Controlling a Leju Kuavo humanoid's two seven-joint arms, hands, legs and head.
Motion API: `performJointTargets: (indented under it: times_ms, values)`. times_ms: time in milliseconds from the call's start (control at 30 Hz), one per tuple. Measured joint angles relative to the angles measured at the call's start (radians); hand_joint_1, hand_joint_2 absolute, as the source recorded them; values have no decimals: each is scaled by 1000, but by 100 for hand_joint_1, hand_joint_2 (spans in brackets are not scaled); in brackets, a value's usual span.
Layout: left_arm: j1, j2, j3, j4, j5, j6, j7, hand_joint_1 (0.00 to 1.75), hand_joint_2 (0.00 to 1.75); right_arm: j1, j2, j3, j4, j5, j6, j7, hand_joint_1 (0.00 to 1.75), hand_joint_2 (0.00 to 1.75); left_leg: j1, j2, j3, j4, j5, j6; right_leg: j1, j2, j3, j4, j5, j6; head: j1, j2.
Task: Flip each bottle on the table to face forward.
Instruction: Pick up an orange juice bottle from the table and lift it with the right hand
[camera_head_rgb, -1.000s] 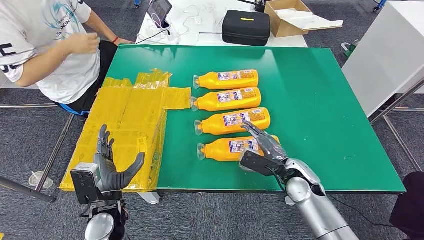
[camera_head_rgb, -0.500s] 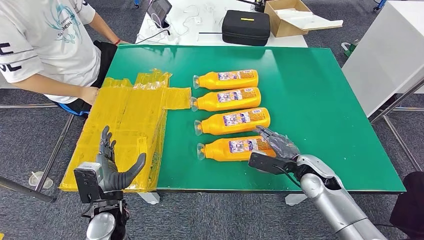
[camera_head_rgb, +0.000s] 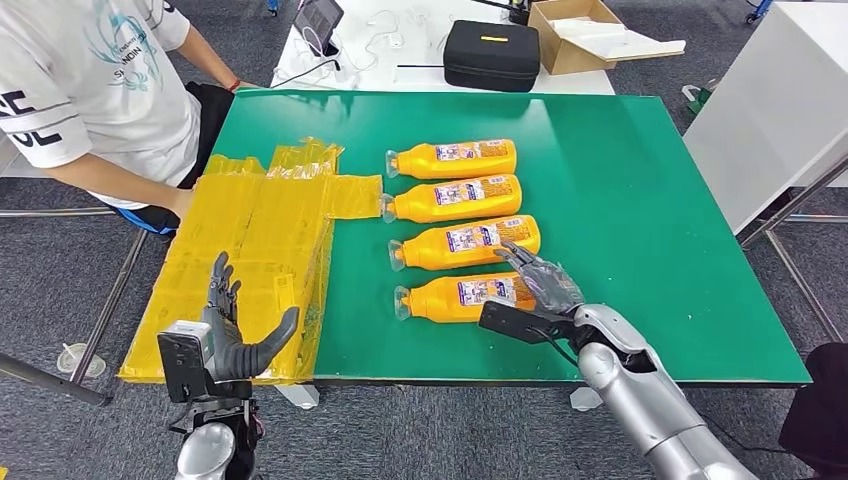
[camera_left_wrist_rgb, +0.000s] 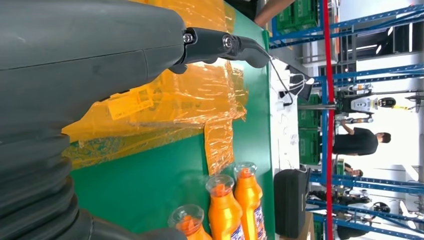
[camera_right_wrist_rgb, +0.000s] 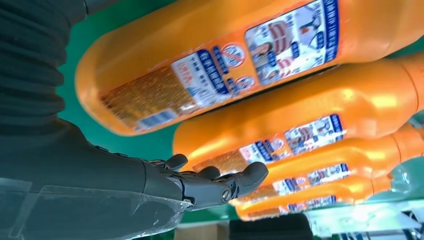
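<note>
The nearest bottle (camera_head_rgb: 470, 297) lies on its side close to the near edge of the green surface (camera_head_rgb: 640, 200), a little right of that edge's middle. Its long axis runs roughly along that edge, cap toward the surface's left edge and base toward the right, and its label faces up. Our right hand (camera_head_rgb: 540, 280) sits just at that base end, fingers apart and stretched over the rear of the bottle; in the right wrist view the fingers (camera_right_wrist_rgb: 220, 182) hang free beside the orange body with nothing between them, so we hold nothing. Whether the fingertips touch the bottle we cannot tell.

So the bottle lies straight ahead of the right hand and a shade to its left, with its length crossing the line of our reach. We judge that any roll must turn it about that long axis, and that the hand needs to close across the body rather than along it.

Three more bottles (camera_head_rgb: 455, 200) lie in a row behind it toward the far edge, all parallel, caps the same way, each just beside the next.

Our left hand (camera_head_rgb: 228, 330) is raised off the surface's near left corner, fingers spread and empty, over the yellow wrapping (camera_head_rgb: 260, 240). It is well apart from the bottles; the right arm is clearly nearer. A person (camera_head_rgb: 90, 90) sits at the left edge.
</note>
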Motion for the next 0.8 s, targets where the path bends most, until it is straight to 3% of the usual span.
performJointTargets:
  times_ms: [433,800]
  values:
    - [-8,0,-10,22,7,-8,6,0,175,-44,38,14,104,-5,26,-9,0,175,0,0,0,0,0,0,0,0,0,0,0,0,0,0]
    - [-8,0,-10,38,27,-18,18,0,175,-93,-21,62,131,-15,116,54,0,175,0,0,0,0,0,1,0,0,0,0,0,0,0,0]
